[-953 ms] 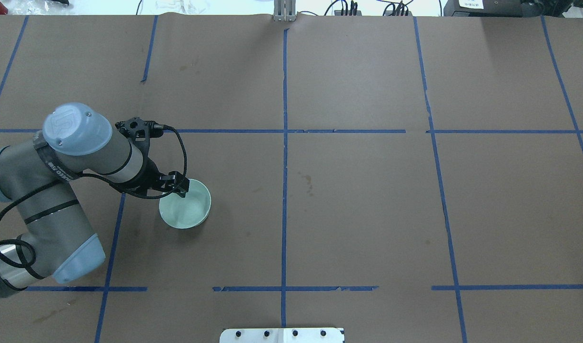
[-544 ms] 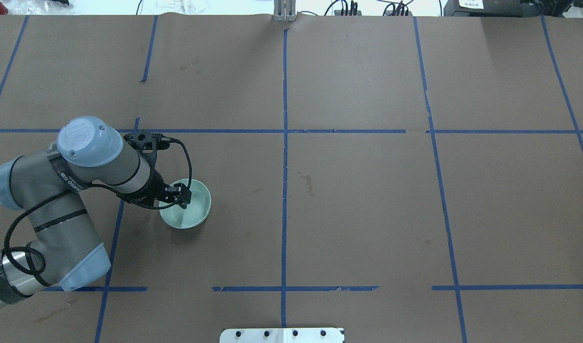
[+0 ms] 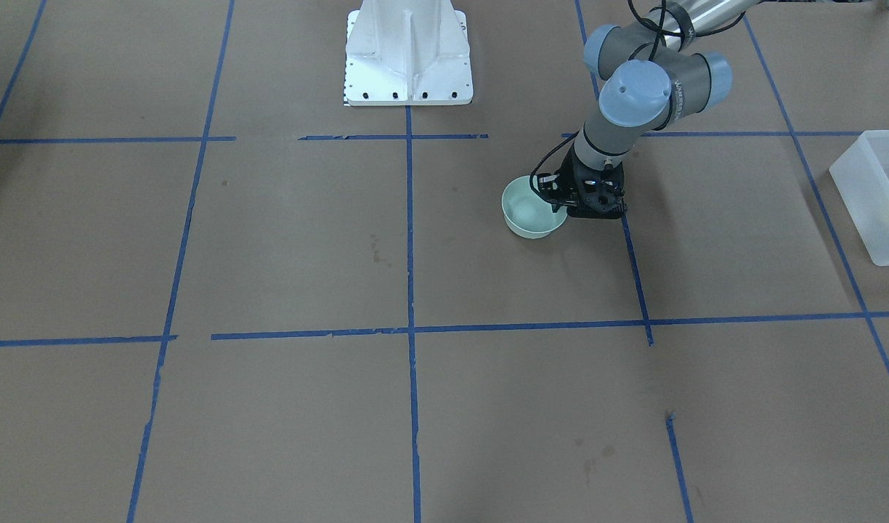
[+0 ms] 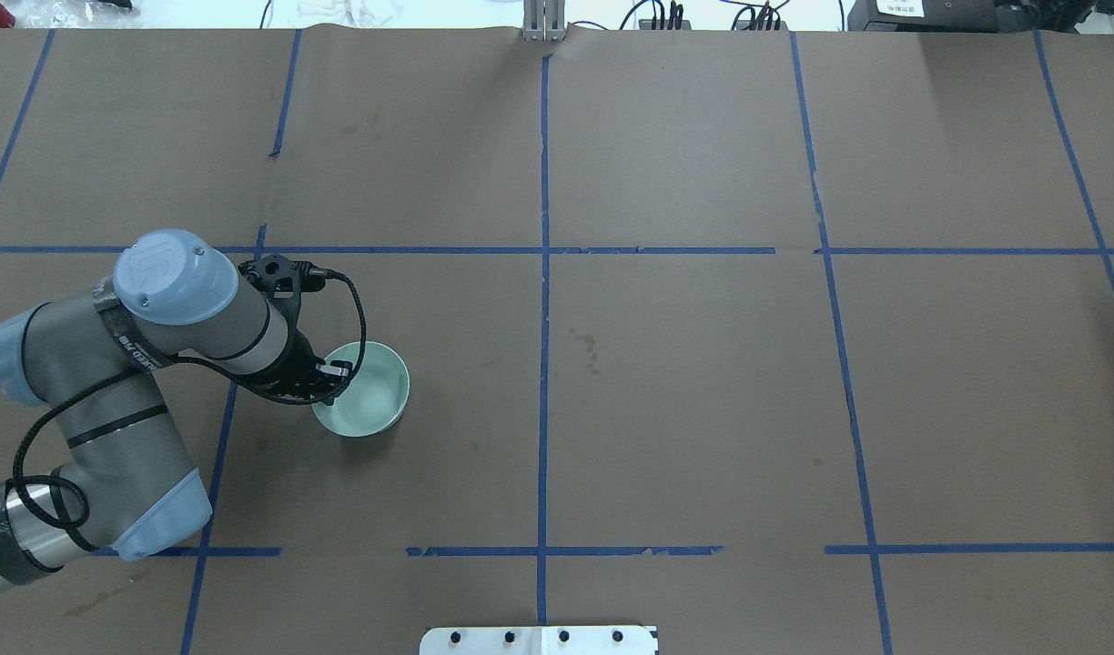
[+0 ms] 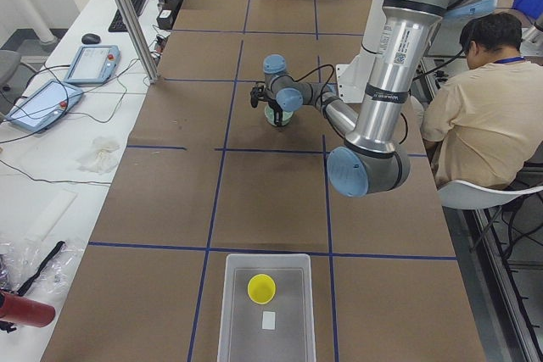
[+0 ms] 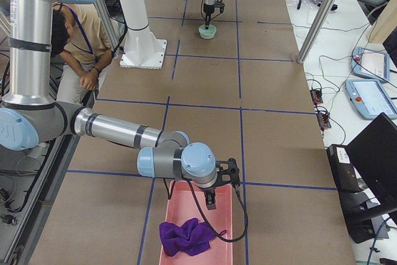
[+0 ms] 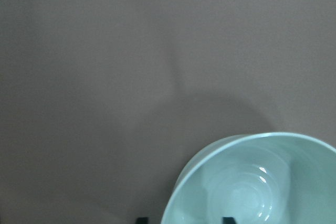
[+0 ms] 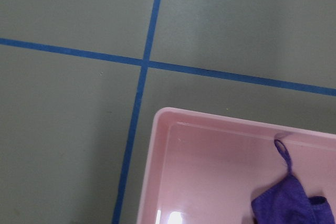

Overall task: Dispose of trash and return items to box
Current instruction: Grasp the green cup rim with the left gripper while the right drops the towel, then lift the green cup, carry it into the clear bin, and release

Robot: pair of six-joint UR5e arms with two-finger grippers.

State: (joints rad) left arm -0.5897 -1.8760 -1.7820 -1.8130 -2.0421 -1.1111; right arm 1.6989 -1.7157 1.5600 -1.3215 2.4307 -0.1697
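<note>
Bin (image 5: 242, 328) holding yellow cup (image 5: 261, 288) stands well apart from green bowl (image 4: 371, 393).

A brown-paper-covered tabletop (image 4: 703, 364), marked into rectangles by blue tape lines (image 4: 544, 164), fills the view. The grey left robot arm with pale-blue joint caps (image 4: 220, 323) comes in from the lower left, with a black cable (image 4: 362, 318) looping off its wrist. Its black end effector (image 4: 337, 375) sits at the left rim of a pale mint-green round bowl (image 4: 370, 391), which stands upright on the paper. One finger seems to reach inside the rim, though the wrist hides the other. A white metal plate with bolt heads (image 4: 539, 639) shows at the bottom edge.
</note>
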